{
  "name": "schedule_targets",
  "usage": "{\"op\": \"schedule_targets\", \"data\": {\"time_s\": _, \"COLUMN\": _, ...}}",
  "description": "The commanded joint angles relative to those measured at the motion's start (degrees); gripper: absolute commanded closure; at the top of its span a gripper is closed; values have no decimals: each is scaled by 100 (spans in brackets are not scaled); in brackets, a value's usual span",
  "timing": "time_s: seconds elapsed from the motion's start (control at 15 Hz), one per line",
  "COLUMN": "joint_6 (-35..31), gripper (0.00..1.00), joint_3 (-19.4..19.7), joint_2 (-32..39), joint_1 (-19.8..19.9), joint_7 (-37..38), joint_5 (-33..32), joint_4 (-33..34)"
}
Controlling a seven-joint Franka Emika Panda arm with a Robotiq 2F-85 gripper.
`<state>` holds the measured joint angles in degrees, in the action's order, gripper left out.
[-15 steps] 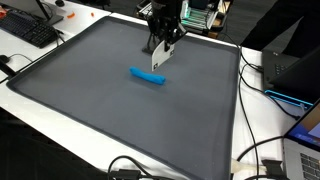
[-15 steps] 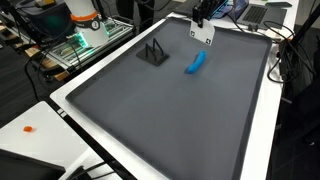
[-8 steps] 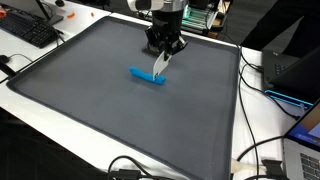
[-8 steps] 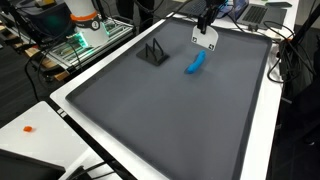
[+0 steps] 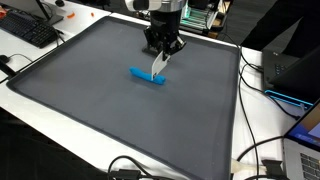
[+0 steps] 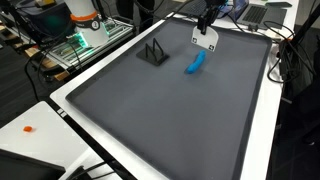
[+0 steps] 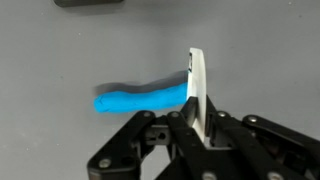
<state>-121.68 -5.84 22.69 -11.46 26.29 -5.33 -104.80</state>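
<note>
The white flat piece (image 7: 197,90) is already picked up: it stands on edge, with the fingers of the gripper (image 7: 197,128) clamped tight on it. It hangs off the mat, right over one end of the blue lump (image 7: 140,99), though I can't tell whether they touch. The blue lump (image 5: 147,76) lies flat on the grey mat (image 5: 90,110), not yet lifted or gripped. A small black stand (image 6: 153,52) sits well apart from it.

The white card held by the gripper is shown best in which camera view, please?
The wrist view: the white card stands large and edge-on in the shut gripper, beside the blue piece. Both exterior views show it small, hanging under the gripper.
</note>
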Motion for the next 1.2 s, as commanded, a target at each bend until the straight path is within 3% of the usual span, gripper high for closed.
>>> {"op": "schedule_targets", "data": {"time_s": 0.0, "joint_6": 159, "gripper": 98, "joint_3": 110, "joint_2": 109, "joint_1": -121, "joint_7": -101, "joint_5": -66, "joint_4": 155}}
{"op": "schedule_targets", "data": {"time_s": 1.13, "joint_6": 134, "gripper": 98, "joint_3": 238, "joint_2": 552, "joint_1": -324, "joint_7": -481, "joint_5": -560, "joint_4": 527}}
